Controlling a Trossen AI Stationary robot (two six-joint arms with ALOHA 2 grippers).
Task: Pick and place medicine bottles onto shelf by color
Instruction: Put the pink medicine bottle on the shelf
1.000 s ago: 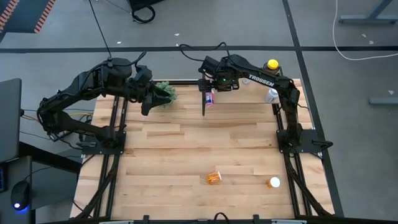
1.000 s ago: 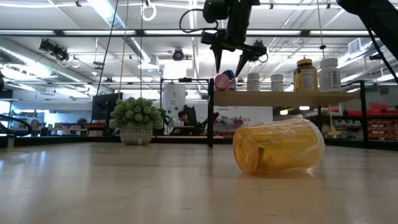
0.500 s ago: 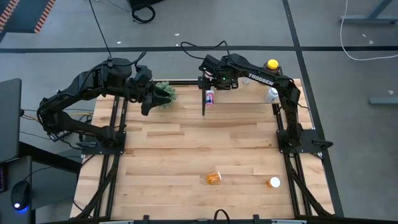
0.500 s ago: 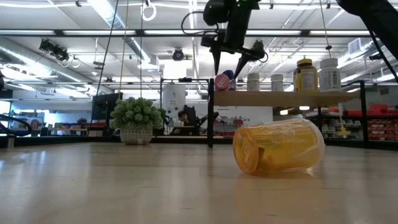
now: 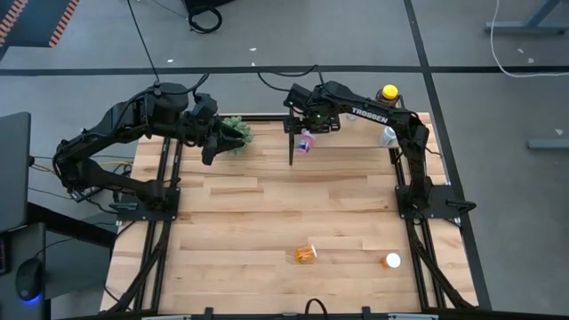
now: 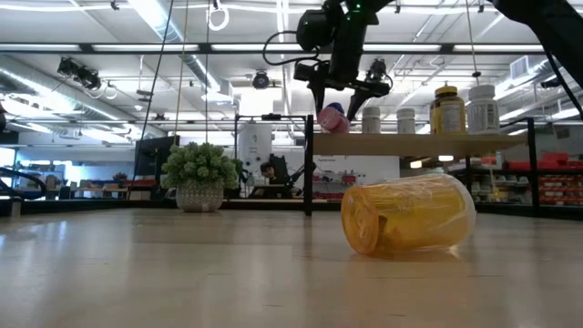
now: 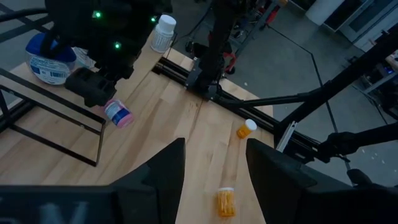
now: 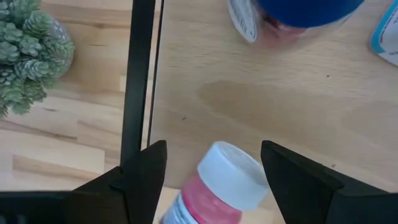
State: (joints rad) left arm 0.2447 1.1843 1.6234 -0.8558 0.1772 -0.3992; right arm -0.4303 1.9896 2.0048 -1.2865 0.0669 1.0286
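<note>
Two arms up, only the right one at work. Right hand (image 6: 344, 91) sits over the left end of the shelf (image 6: 428, 143), fingers spread wide and gripping nothing. Pink bottle (image 8: 214, 188) with the white cap lies tipped on the shelf surface between those fingers, near the black frame edge; in the low view it leans at an angle, not upright (image 6: 332, 119). Blue-capped bottle (image 8: 308, 15) stands on the shelf just behind it. Further along the shelf: two small white bottles (image 6: 371, 119), then the amber bottle (image 6: 445, 108) with the yellow cap, then a bigger white bottle (image 6: 482, 108).

Left hand (image 5: 208, 153) hangs above the green plant (image 5: 235, 133) at the far left corner of the bench (image 5: 267, 213), fingers parted, holding nothing.

Still down on the bench near the front edge: one orange bottle (image 5: 305, 253) on its side, and one white-capped orange bottle (image 5: 392, 260) to the right of it, well apart from the shelf. Both show in the left wrist view too, lying separate from each other.
</note>
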